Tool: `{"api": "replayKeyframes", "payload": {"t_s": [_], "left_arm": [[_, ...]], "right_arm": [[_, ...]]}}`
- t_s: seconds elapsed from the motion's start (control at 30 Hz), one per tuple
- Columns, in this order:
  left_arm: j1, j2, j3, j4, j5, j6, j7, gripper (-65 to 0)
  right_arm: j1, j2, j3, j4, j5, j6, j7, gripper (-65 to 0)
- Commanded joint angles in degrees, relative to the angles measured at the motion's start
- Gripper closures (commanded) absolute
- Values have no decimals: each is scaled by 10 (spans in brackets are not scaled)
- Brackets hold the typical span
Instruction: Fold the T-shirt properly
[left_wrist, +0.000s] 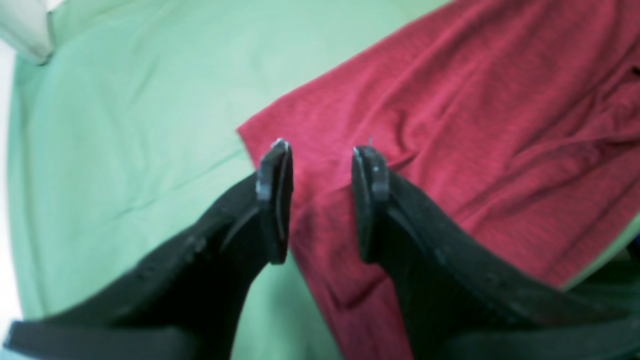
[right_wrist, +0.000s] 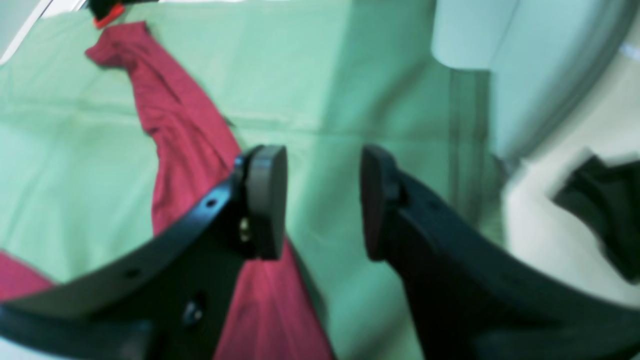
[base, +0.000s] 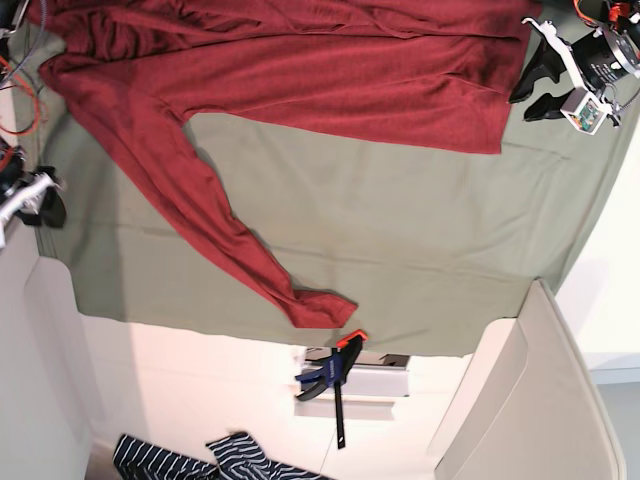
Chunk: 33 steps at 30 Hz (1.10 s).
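While red T-shirt (base: 300, 70) covers green sheet (base: 400, 240).

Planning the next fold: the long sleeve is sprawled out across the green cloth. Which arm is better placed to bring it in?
The right gripper, judging by its wrist view: its open jaws hang beside the T-shirt sleeve. The left gripper is over the hem corner, far from the sleeve.

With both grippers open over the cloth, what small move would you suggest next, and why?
Probably lower the left gripper and close it on the T-shirt corner beneath it. Its jaws stand open, straddling that hem corner. The right gripper is open above bare green cloth, beside the outstretched sleeve, so it has nothing to take yet.
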Motion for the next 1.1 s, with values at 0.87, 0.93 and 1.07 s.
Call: {"api": "replayKeyframes", "payload": {"t_s": [0.87,0.93,1.07], "left_arm": [[-1,-9,63,8,-7,1,11,-233],[-1,-9,63,8,-7,1,11,-233],[-2,-9,63,8,-7,1,9,-233]], "right_arm": [[144,-123,-151,-337,-209,-58,135,-235],[144,-130,-151,-336,-207,-45,134,-132],[144,-140,-151,-328,-187,-8,122,-25]]}}
